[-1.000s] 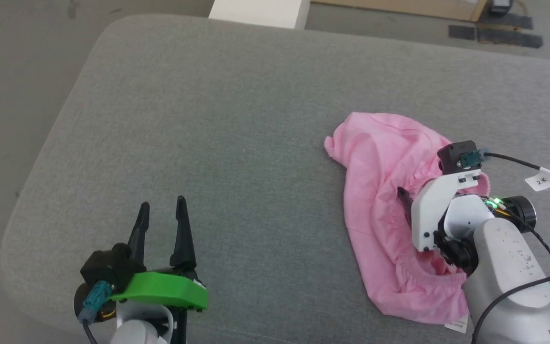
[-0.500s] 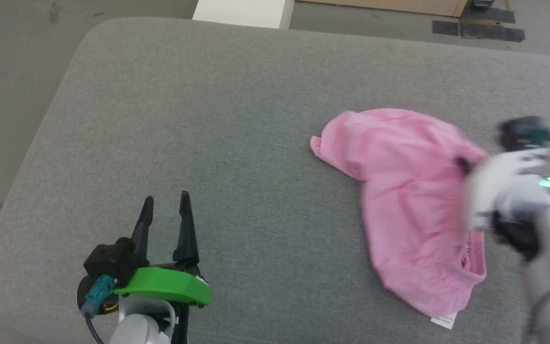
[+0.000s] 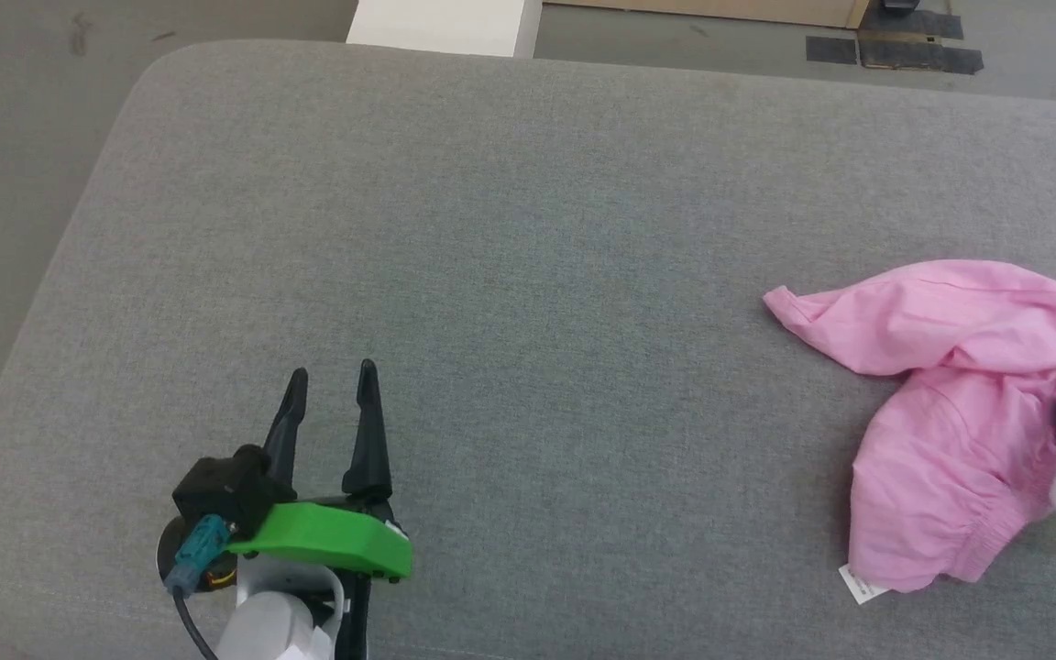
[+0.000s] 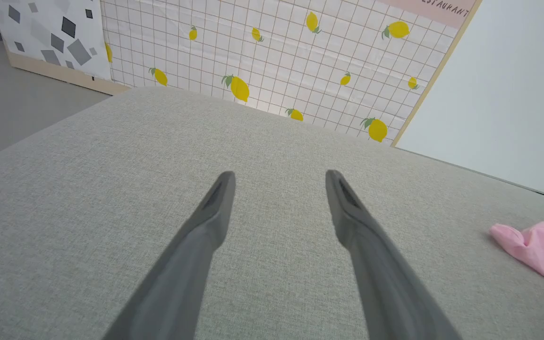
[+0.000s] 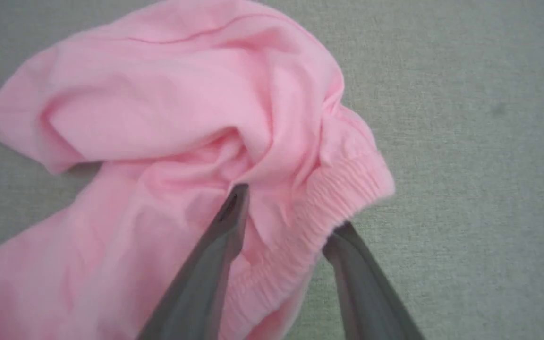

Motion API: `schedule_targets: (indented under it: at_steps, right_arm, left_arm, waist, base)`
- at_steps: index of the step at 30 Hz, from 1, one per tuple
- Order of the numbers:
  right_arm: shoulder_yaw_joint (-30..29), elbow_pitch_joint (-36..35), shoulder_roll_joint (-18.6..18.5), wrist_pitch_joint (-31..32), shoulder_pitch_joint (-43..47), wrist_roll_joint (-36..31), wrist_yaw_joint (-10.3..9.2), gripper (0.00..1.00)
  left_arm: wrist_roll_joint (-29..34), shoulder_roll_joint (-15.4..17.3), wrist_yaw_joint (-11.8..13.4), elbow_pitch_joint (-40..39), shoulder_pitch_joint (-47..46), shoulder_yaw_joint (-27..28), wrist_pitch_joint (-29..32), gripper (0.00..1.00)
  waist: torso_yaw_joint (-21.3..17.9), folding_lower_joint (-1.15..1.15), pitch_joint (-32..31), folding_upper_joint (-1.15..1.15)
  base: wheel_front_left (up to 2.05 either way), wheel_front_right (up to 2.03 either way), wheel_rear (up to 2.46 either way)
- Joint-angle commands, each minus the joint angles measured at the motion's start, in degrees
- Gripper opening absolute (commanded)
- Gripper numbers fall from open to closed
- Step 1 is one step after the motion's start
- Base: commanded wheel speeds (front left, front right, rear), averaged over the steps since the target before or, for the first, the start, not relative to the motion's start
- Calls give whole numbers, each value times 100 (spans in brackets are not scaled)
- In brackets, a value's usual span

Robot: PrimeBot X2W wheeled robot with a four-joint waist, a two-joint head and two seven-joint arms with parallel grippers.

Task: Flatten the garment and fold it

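Listing from the near edge, what is entered first? (Clerk)

Item 1: left gripper (image 3: 333, 368), lower left, held over bare grey cushion (image 3: 491, 229). Fingers are spread wide and nothing is carried. (Checker)

And to the right? (Clerk)

Item 2: right gripper (image 5: 291, 208), jaws set apart astride the gathered waistband (image 5: 347, 184). One finger is laid on the cloth, the other at the band's outer edge. No pinch is seen, so the cloth is judged unheld.
Item 3: garment (image 3: 940, 394), light pink, bunched at the cushion's right side, well apart from the left gripper. One lobe is drawn out leftward, and a white tag (image 3: 861, 584) is shown at its near hem. (Checker)

Is it flattened? (Clerk)

Not yet, it is judged. Folds are heaped over the waistband, so folding cannot be begun. (Checker)

How is the step best done? (Clerk)

The waistband is best taken at one end, in a single layer, and drawn outward low over the cushion. The opposite end should be pinned or taken by the left gripper, which would need to be brought across. A deep bite is to be avoided, since thin cloth would be gathered double. (Checker)

Farthest entries? (Clerk)

Item 4: white block (image 3: 441, 23) past the far edge, with dark tape strips (image 3: 895, 50) on the floor beyond. (Checker)
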Motion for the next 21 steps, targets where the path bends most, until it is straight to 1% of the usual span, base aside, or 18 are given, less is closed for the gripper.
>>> schedule_targets:
  at_steps: [1, 4, 8, 11, 13, 17, 19, 21]
  right_arm:
    - [-5, -118, 51, -102, 6, 36, -9, 100]
    - [-126, -458, 198, -228, 31, 24, -9, 100]
    - [-207, -1102, 393, -259, 186, -222, -9, 100]
    - [21, -1495, 521, -132, 267, -286, -9, 100]
    - [278, -1657, 590, -12, 254, -248, -9, 100]
    - [992, -1628, 550, 203, 80, -139, -9, 100]
    - [1372, -1378, 469, 340, -80, -113, -9, 100]
    - [1618, -1027, 381, 431, -268, -130, -9, 100]
  left_arm:
    - [-26, -15, -14, 19, -65, -6, -20, 100]
    - [-59, -16, -23, 52, -49, -35, -20, 100]
    - [-81, -16, -27, 63, -24, -54, -20, 100]
    - [-78, -16, -22, 47, -2, -52, -20, 100]
    - [-69, -16, -20, 33, 2, -54, -20, 100]
    - [-71, -16, -21, -2, -20, -70, -20, 100]
    - [-89, -16, -15, -21, -47, -84, -20, 100]
    - [-106, -16, -11, -35, -73, -110, -20, 100]
  waist:
    - [11, 0, -33, 0]
    - [52, 0, -118, 0]
    - [100, 0, -206, 0]
    - [123, 0, -226, 0]
    - [145, 0, -217, 0]
    - [205, 0, -137, 0]
    - [239, 0, -72, 0]
    - [276, 0, -10, 0]
  base:
    - [0, 0, 0]
    - [0, 0, 0]
    - [0, 0, 0]
    - [0, 0, 0]
    - [0, 0, 0]
    - [0, 0, 0]
    - [0, 0, 0]
    - [0, 0, 0]
